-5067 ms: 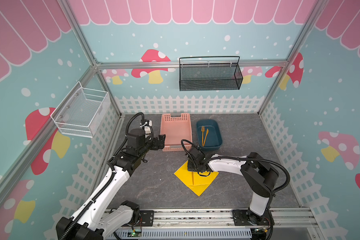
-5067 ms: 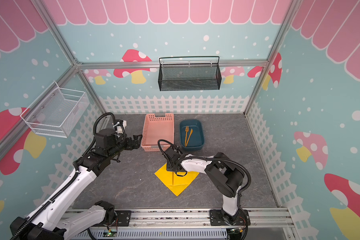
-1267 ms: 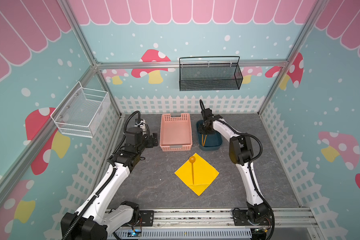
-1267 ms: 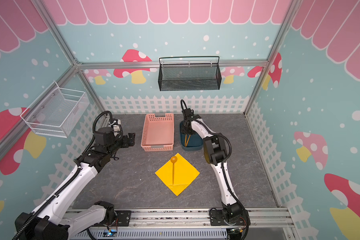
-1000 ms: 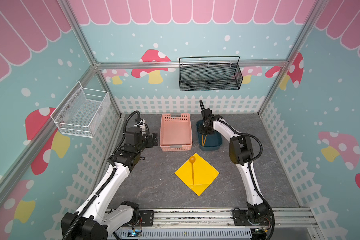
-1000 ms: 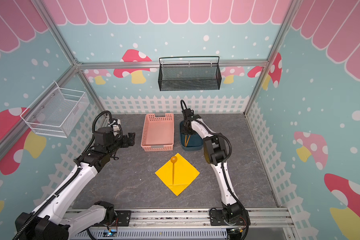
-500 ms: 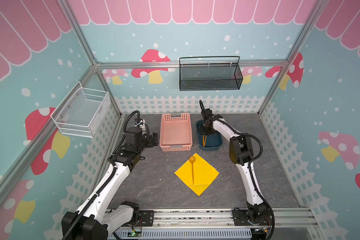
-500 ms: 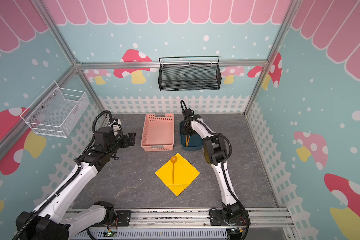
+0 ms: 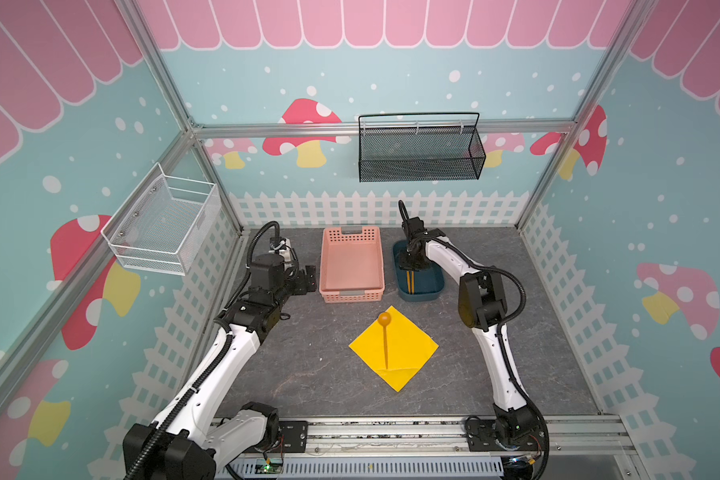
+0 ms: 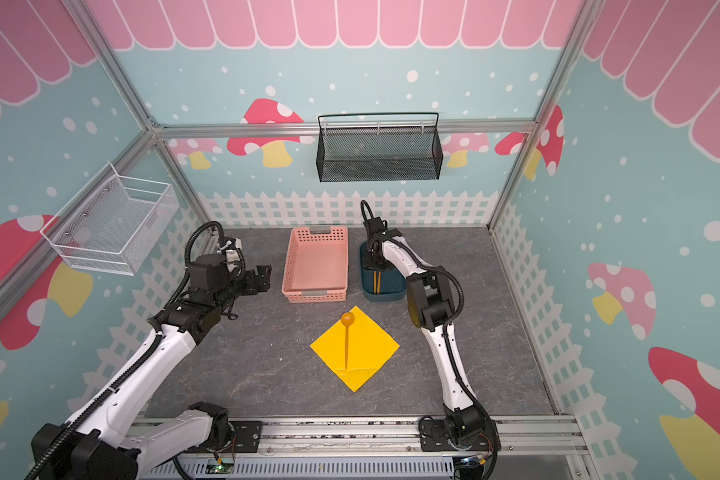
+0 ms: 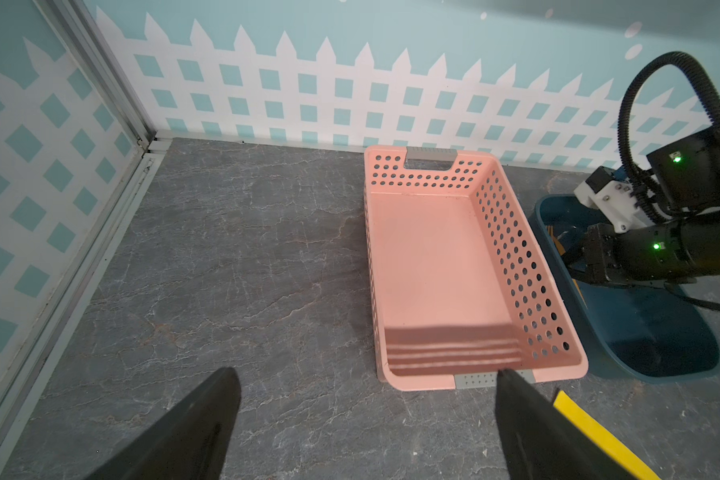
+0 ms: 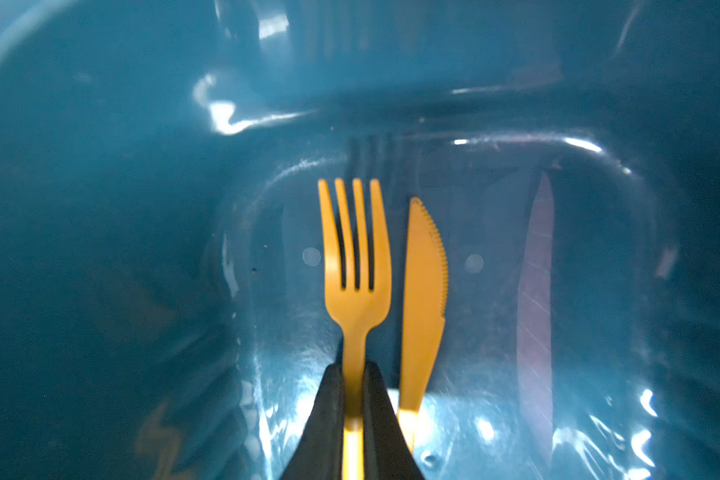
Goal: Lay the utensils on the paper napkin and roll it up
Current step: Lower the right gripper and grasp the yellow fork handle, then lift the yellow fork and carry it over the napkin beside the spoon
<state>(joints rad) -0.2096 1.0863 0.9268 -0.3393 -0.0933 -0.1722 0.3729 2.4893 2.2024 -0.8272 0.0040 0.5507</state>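
While pinching fork (image 12: 356,266) in right gripper (image 12: 353,370) inside blue tub (image 9: 428,284), lift clear, lay beside spoon (image 9: 385,336) on napkin (image 9: 413,345); leave left gripper (image 11: 365,372) released.

A bright yellow square paper napkin (image 9: 410,347) lies flat, diamond-wise, with a round-bowled orange plastic spoon (image 9: 385,338) along its middle, bowl at the far corner; a four-tined orange plastic fork (image 12: 356,266), handle pinched by the right gripper (image 12: 353,370), and a serrated orange plastic knife (image 12: 424,291) are side by side in a teal plastic tub (image 12: 100,208).
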